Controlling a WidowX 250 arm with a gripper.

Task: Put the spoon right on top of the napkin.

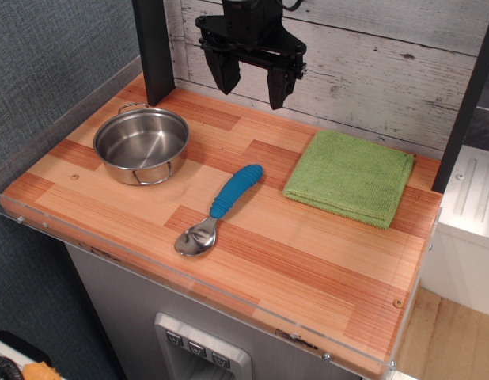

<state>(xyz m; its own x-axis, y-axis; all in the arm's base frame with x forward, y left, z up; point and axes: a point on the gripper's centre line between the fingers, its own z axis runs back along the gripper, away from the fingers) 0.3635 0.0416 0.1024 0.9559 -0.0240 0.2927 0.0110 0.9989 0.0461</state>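
At the far left of the wooden counter [308, 261] we see a round steel pot [142, 145] standing upright, nothing in it, its small loop handles showing at the far and near rims. A dark post [153, 49] rises just behind it, against the whitewashed plank wall [371, 63].

Moving right, we come to the spoon [218, 210], lying flat on the bare wood near the middle of the counter. Its shiny bowl points toward the near left; its ribbed blue handle angles away to the far right. It lies just right of the pot without touching it, and it is clear of the cloth.

Above and beyond the spoon, we find the black gripper [251, 79] hanging in the air before the wall, its two fingers spread wide and holding nothing. It is well apart from everything on the counter.

Farther right lies the napkin [349, 176], a folded green square resting flat toward the far right side, near the handle's tip but separate from it. A clear plastic lip [189, 273] runs along the counter's near edge.
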